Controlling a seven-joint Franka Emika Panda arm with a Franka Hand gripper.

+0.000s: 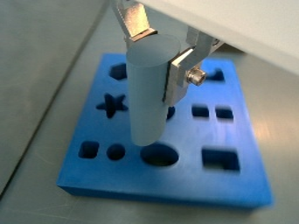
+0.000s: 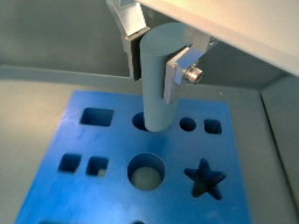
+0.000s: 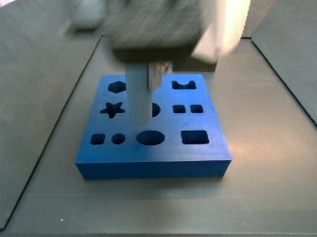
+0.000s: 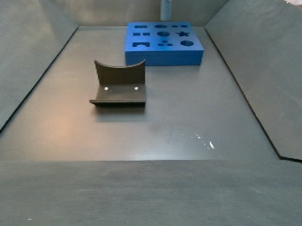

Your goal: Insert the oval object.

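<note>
My gripper (image 1: 160,54) is shut on the oval object (image 1: 146,92), a pale grey-white peg held upright between the silver fingers (image 1: 179,77). The gripper also shows in a wrist view (image 2: 156,63), with the peg (image 2: 159,87) hanging over the blue block (image 2: 117,188). The peg's lower end hangs above the block, near a hole in an outer row. It has not yet entered. In a side view the peg (image 3: 152,79) stands over the block (image 3: 155,157) under the blurred arm. The block lies at the far end in a side view (image 4: 165,48).
The blue block (image 1: 176,179) has several cut-outs: a star (image 2: 205,178), a round hole (image 2: 145,171) and squares (image 2: 97,117). A dark olive-brown block with a curved notch (image 4: 118,85) stands mid-floor. Grey walls enclose the floor (image 4: 154,141).
</note>
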